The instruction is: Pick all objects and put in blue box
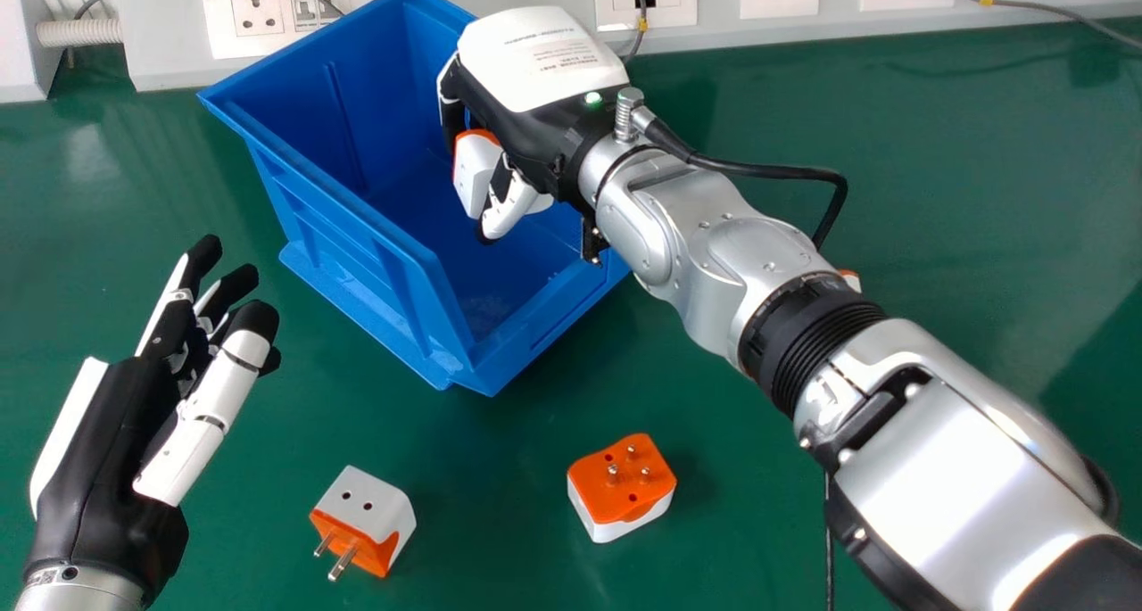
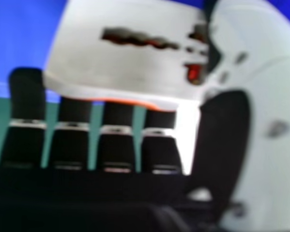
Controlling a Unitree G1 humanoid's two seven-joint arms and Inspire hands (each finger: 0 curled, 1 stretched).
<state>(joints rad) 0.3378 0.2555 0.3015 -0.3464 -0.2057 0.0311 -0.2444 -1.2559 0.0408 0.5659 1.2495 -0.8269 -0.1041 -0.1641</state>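
Note:
My right hand (image 1: 535, 85) is over the inside of the blue box (image 1: 357, 218), its fingers and thumb curled round a white and orange adapter (image 1: 475, 170). In the right hand view the held adapter (image 2: 121, 58) sits between the fingers and thumb of my right hand (image 2: 227, 140), with blue box wall (image 2: 24, 38) behind. On the green table, one adapter (image 1: 366, 513) lies with its pins toward the front, and another (image 1: 622, 486) has its orange pin face up. My left hand (image 1: 116, 441) stays open at the left, touching neither.
Part of another orange and white object (image 1: 850, 279) peeks out behind my right forearm. A wall panel with sockets (image 1: 259, 11) runs along the table's back edge, and a cable (image 1: 1017, 3) hangs at the back right. My right arm spans the table's right half.

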